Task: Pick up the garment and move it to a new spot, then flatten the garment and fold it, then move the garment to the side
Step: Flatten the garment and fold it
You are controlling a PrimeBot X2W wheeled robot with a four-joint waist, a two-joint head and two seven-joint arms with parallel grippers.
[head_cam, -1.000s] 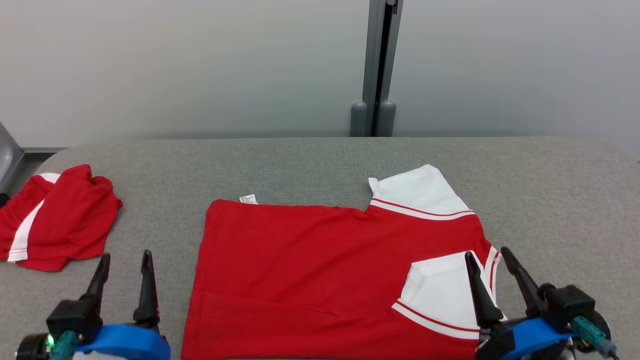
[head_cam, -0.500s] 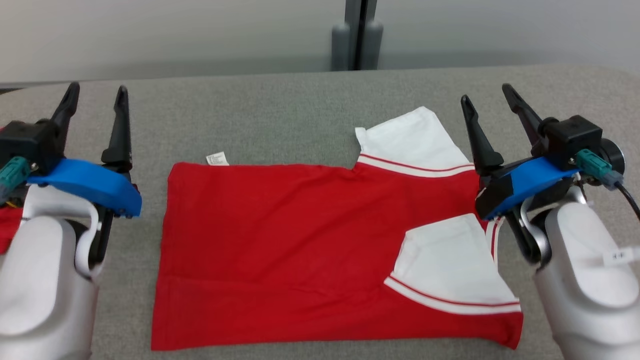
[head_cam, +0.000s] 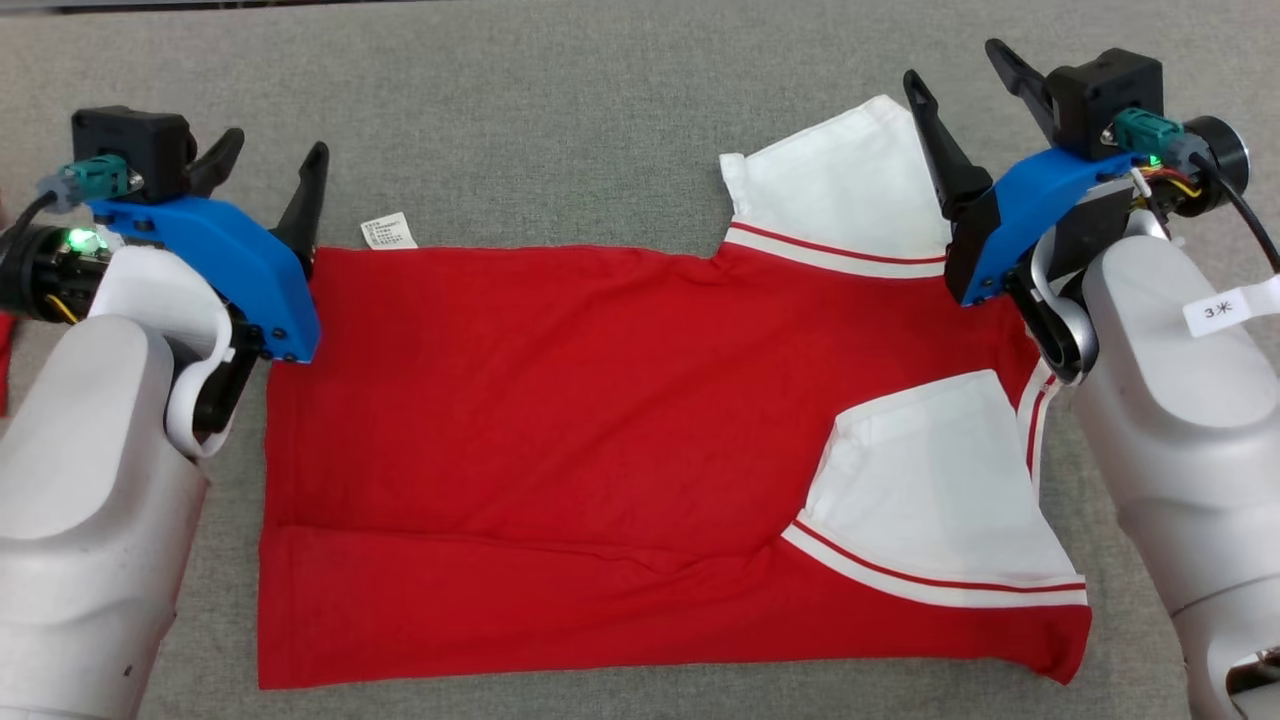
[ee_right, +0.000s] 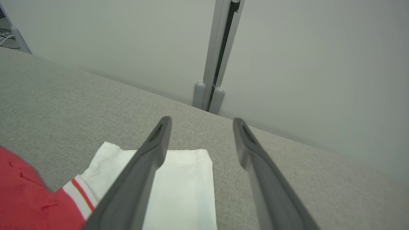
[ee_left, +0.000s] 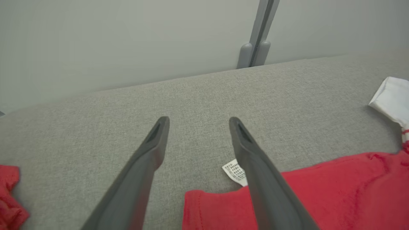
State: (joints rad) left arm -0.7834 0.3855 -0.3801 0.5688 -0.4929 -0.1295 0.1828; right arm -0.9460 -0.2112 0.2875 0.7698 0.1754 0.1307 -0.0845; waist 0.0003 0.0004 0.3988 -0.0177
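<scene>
Left pincer (head_cam: pixel 277 142) and right pincer (head_cam: pixel 950 62) hover, both spread, at the far edge of a red shirt (head_cam: pixel 560 420) laid flat on the grey worktop (head_cam: pixel 550 120).

From the left: the left pincer, empty, sits at the shirt's far left corner, just beside the white label (head_cam: pixel 388 232). The near sleeve (head_cam: pixel 930 470) is already folded in over the shirt's red body, while the far sleeve (head_cam: pixel 850 180) points outward, with the empty right pincer over it. Folding looks to be the step in hand. The next move likely calls for both pincers to drop, pinch the far edge and carry it evenly toward the near hem.
</scene>
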